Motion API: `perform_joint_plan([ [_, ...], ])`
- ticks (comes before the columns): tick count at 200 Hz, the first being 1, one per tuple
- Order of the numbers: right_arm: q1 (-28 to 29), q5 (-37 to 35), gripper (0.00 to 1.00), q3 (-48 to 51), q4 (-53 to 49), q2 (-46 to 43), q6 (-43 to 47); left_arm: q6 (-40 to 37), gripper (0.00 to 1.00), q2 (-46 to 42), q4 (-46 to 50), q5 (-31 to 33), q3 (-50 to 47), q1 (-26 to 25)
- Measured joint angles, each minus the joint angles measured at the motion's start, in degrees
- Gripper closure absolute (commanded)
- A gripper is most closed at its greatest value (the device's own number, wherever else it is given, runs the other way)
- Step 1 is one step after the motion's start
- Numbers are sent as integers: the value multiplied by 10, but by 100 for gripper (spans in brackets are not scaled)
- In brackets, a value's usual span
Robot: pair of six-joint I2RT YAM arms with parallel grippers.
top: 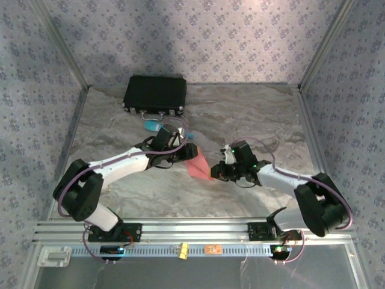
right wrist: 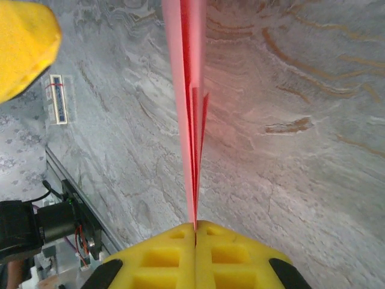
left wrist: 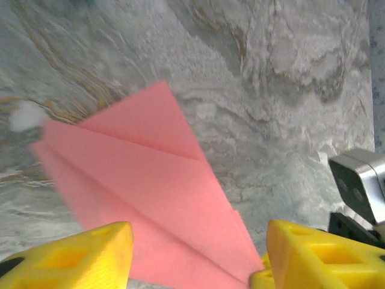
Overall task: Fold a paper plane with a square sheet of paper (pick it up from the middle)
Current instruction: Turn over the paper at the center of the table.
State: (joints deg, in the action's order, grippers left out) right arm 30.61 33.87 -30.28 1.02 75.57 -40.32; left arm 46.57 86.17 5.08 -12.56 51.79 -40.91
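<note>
So the right hand (right wrist: 195, 229) was pinched tight on the paper plane (right wrist: 189, 120), holding it on edge off the counter, on the near side of the black case (top: 154, 93). The left hand (left wrist: 192, 259) was spread beside it (not touching, I think). If it clamped off the crease, the flaps could've buckled or slipped out.

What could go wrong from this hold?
1. The right gripper pinches the folded pink paper by one thin end, so it may slip or tear.
2. The left gripper is open beside the paper. Closing off the crease could crumple the folds.
3. The two grippers sit close together and might collide.
</note>
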Motion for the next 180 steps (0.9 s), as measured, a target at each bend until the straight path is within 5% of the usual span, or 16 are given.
perform_joint_plan([
  [71,0,-108,95,-1,-105,-121,56,-27,21,-90,12,80,-51,0],
  [130,4,-184,95,-7,-149,-169,78,-65,1,-145,23,127,-66,0],
  [180,24,-244,95,-18,-174,-204,95,-63,0,-184,25,157,-90,23],
])
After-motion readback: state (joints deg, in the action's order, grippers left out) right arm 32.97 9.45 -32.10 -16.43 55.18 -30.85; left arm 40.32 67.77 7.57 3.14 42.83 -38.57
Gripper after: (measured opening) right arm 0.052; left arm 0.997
